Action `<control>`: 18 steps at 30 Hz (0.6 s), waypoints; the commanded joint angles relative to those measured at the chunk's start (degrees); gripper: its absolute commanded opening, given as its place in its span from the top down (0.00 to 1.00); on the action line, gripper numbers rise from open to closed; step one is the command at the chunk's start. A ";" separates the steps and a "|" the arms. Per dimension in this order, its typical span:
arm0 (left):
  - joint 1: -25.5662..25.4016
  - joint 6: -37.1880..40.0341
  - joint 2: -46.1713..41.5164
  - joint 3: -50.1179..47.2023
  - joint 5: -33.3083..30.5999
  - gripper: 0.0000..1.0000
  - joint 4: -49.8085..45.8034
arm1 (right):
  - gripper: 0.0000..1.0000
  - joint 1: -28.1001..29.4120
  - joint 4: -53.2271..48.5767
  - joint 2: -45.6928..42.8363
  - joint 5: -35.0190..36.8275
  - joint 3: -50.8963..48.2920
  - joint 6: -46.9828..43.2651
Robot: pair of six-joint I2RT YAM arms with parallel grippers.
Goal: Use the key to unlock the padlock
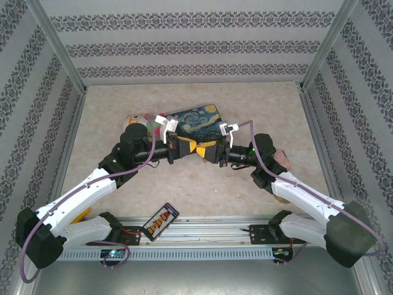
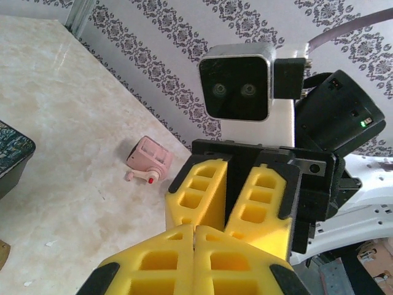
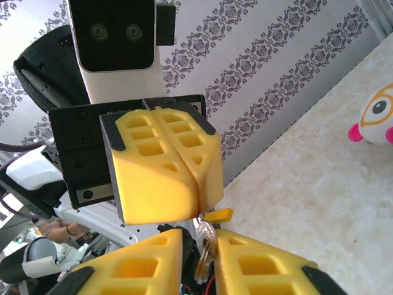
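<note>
Both grippers meet tip to tip above the middle of the table. My left gripper (image 1: 195, 147) (image 3: 198, 200) is shut, and the small silvery key (image 3: 207, 232) sticks out of its pinched tips. The key hangs down into the narrow gap of my right gripper (image 3: 199, 243) (image 1: 207, 149). The right jaws stand slightly apart, with one finger (image 3: 245, 258) against the metal and a dark gap on the other side. A brass-tinged sliver (image 3: 202, 270) lower in that gap may be the padlock, seen edge-on; I cannot tell for sure.
The Starry-Night tin box (image 1: 195, 120) lies just behind the grippers, with a plush toy (image 1: 136, 120) to its left. A pink toy (image 2: 149, 163) sits near the right arm. A small dark remote-like item (image 1: 161, 220) rests on the front rail. Patterned walls enclose the table.
</note>
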 commanded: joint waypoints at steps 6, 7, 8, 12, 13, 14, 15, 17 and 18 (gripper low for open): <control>1.33 -1.97 -1.03 -1.65 0.25 1.00 5.04 | 0.97 -0.58 4.58 -0.36 -2.02 0.70 1.01; 1.42 -2.39 -1.15 -1.86 0.00 1.00 5.39 | 1.00 -0.75 4.60 -0.54 -1.65 0.49 1.12; 1.58 -2.78 -1.10 -2.09 -0.20 1.00 5.73 | 1.00 -0.95 4.45 -0.76 -1.20 0.23 1.32; 1.86 -3.70 -1.37 -2.59 -1.55 0.54 6.71 | 1.00 -2.42 2.32 -2.78 2.16 -1.35 1.47; 1.84 -3.74 -1.71 -2.74 -2.52 0.31 6.73 | 1.00 -2.97 0.94 -3.33 3.30 -1.65 1.45; 1.85 -3.67 -2.12 -3.05 -3.63 0.13 6.81 | 1.00 -3.63 -0.44 -3.89 4.17 -1.89 1.55; 1.80 -3.65 -2.66 -3.40 -5.16 0.00 7.02 | 1.00 -4.35 -2.00 -4.49 5.22 -2.17 1.67; 1.84 -3.91 -4.39 -4.58 -9.32 0.01 7.69 | 1.00 -6.23 -6.32 -5.70 7.54 -2.54 2.07; 1.78 -4.08 -5.51 -5.47 -11.89 0.01 8.33 | 1.00 -7.16 -9.61 -6.51 9.09 -2.72 2.01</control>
